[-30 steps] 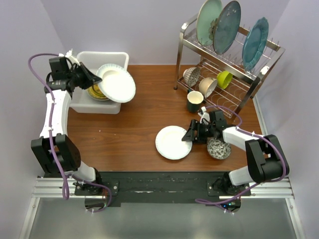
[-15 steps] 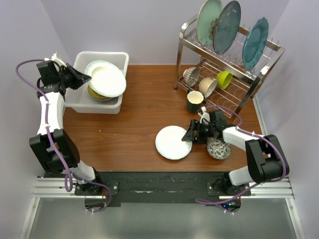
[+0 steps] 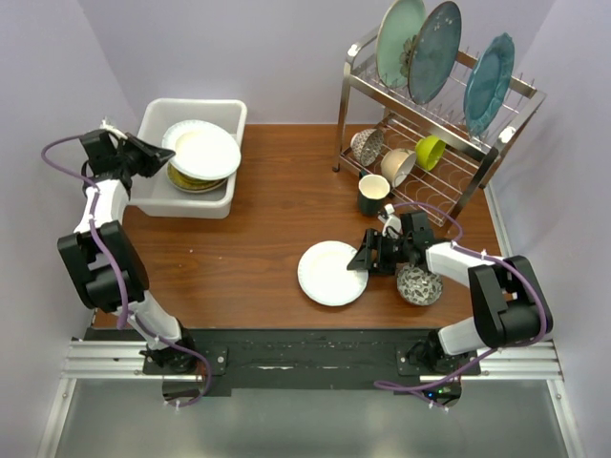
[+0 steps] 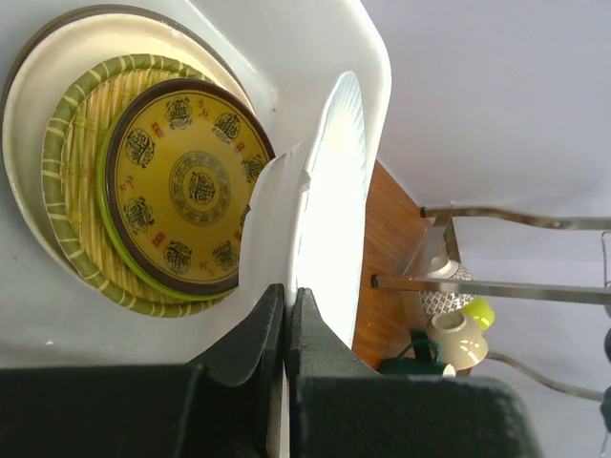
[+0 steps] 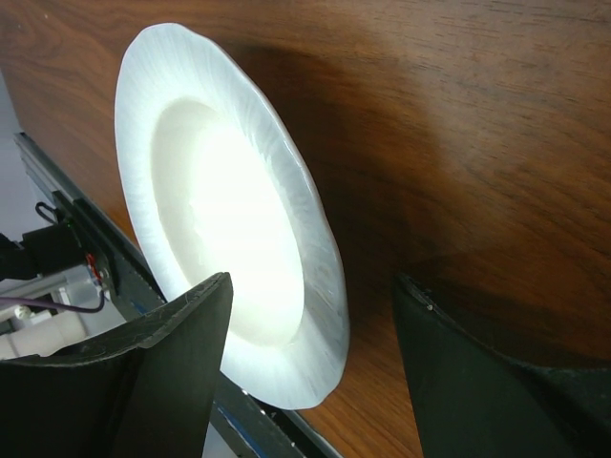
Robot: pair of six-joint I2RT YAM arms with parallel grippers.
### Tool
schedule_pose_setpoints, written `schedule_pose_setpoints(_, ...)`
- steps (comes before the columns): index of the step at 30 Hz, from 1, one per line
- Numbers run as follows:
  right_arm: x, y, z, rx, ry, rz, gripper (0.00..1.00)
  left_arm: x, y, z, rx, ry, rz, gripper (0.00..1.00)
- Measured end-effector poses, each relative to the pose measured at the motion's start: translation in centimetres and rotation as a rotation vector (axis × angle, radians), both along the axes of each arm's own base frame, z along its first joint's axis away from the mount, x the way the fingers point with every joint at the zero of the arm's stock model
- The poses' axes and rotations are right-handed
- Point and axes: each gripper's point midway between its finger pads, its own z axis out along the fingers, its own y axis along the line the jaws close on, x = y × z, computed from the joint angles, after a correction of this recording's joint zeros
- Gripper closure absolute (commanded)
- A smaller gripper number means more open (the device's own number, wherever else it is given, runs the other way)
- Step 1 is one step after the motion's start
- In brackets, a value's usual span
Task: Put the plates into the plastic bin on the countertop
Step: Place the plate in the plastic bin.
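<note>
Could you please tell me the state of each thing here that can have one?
left hand, shut on the rim of the white plate.
white plate, held over the stacked plates.
plastic bin, holding the stacked plates.
right hand, open at the edge of the countertop plate.
countertop plate, lying flat, not gripped.
rack plates, standing on edge.
mug, upright.

bin stack [image 3: 191, 180]: you see most of its face, the rest under the white plate [image 3: 203, 150].
countertop plate [image 5: 224, 224]: glare blanks its face for you.
</note>
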Motion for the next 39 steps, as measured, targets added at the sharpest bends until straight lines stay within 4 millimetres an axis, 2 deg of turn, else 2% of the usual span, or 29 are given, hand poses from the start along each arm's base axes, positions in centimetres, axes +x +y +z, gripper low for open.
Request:
schedule_pose_setpoints(4,0.0,0.1,0.0,0.006,0.000,0.002,0.28,0.5,0.1,-0.9,-0.049,-0.003,0.026,1.00)
schedule_pose_setpoints(13,0.0,0.1,0.1,0.006,0.000,0.002,0.28,1.6,1.2,-1.3,-0.089,-0.044,0.089,1.00)
schedule_pose_setpoints(20,0.0,0.1,0.0,0.007,0.000,0.003,0.28,1.5,2.1,-2.5,-0.142,-0.050,0.134,1.00)
schedule_pose_setpoints(35,0.0,0.1,0.1,0.009,-0.001,0.004,0.28,1.1,2.7,-4.1,-0.159,-0.053,0.171,1.00)
schedule_pose_setpoints(39,0.0,0.1,0.1,0.009,-0.002,0.004,0.29,0.6,3.0,-5.8,-0.152,-0.014,0.189,1.00)
